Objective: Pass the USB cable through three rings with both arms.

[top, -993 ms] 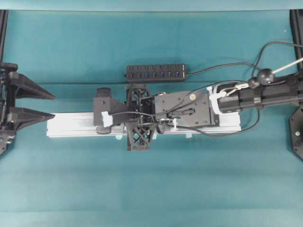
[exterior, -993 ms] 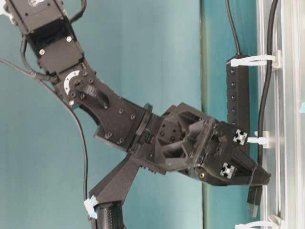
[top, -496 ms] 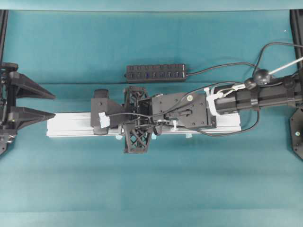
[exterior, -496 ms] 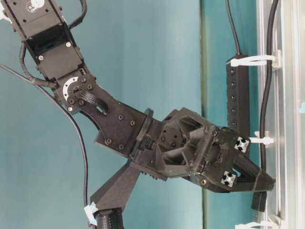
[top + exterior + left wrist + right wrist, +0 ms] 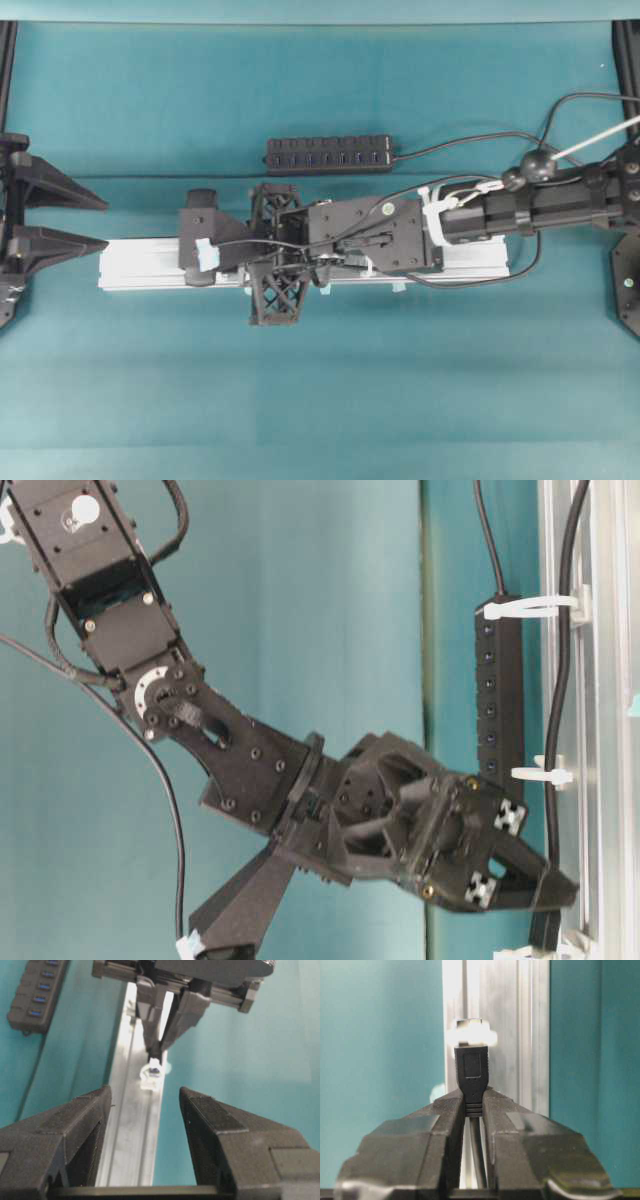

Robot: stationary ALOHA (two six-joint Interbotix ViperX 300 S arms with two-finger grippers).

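**Q.** What do your fingers hold, and where is the cable?

**A.** My right gripper [image 5: 474, 1110] is clamped on the black plug of the USB cable [image 5: 473, 1072]. The plug juts forward from my pads, its silver tip at the whitish ring [image 5: 470, 1032] on the aluminium rail [image 5: 515, 1035], already through it. The cord trails back along the rail through another ring [image 5: 528, 607] nearer my base. My left gripper [image 5: 145, 1125] stands wide apart and empty beyond the rail's end, facing the ring from the far side.

**Q.** What could go wrong?

**A.** In my judgement, a small misalignment would butt the plug's shoulder against the ring's rim and bend or twist the post. The plug could also slide back between my pads. If my left fingers close too early, they may catch the ring instead of the tip.

**Q.** And the setting?

**A.** A teal cloth [image 5: 320, 400] covers the table. A black multi-port hub [image 5: 328, 154] lies beside the rail, clear of the work. Nothing shows of the room beyond.
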